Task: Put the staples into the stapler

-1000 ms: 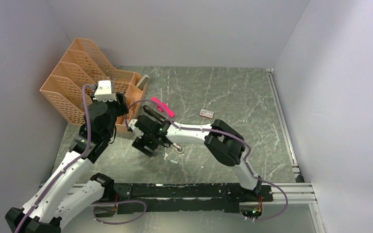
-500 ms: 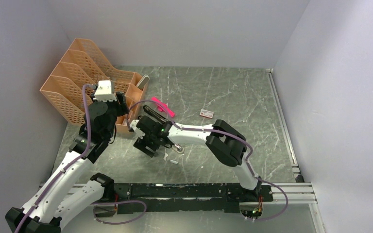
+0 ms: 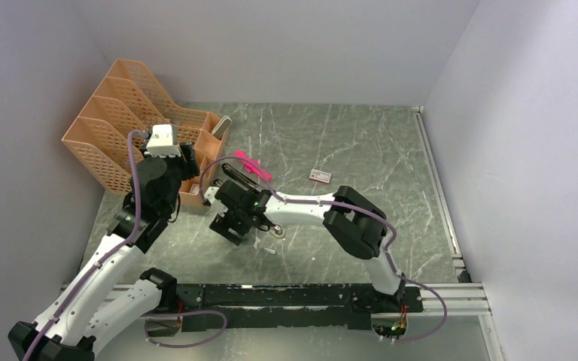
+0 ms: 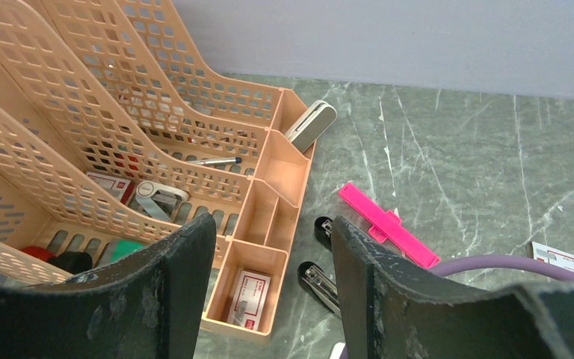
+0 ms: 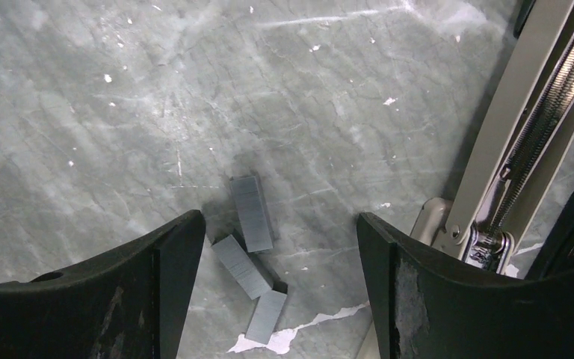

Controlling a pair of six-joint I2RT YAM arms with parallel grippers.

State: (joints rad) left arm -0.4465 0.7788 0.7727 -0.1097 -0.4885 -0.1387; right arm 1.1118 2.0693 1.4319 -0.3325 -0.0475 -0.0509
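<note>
right wrist view: the right gripper (image 5: 278, 221) hangs over the table (image 5: 82, 105) with its jaws wide apart and nothing between them; the staples (image 5: 252, 213), three short grey strips, lie on the stone below and between the fingers (image 5: 161, 292), nearer the picture-left finger than the other. the uppermost strip runs almost straight up the picture, so its long axis crosses the line on which the jaws shut, and they would meet its long sides; the two lower strips lie slantwise, close against it. the stapler (image 5: 527, 112) lies just beside, at picture right, hinged open, its pale rail and spring bare, outside the picture-right finger. judged from this, the coming move is a straight descent with a small shift toward the strips, and the risk is pinching two at once. top external view: the right gripper points down beside the near-left flank of the open stapler, while the left gripper (image 3: 191, 168) sits by the orange organiser (image 3: 120, 113), well apart from the strips; the right arm is plainly the nearer. a pink piece (image 3: 253, 165) lies by the stapler's far end and a small white box (image 3: 320, 175) farther right. left wrist view: the left jaws are wide and empty, looking past the organiser toward the stapler's black end and the pink piece
</note>
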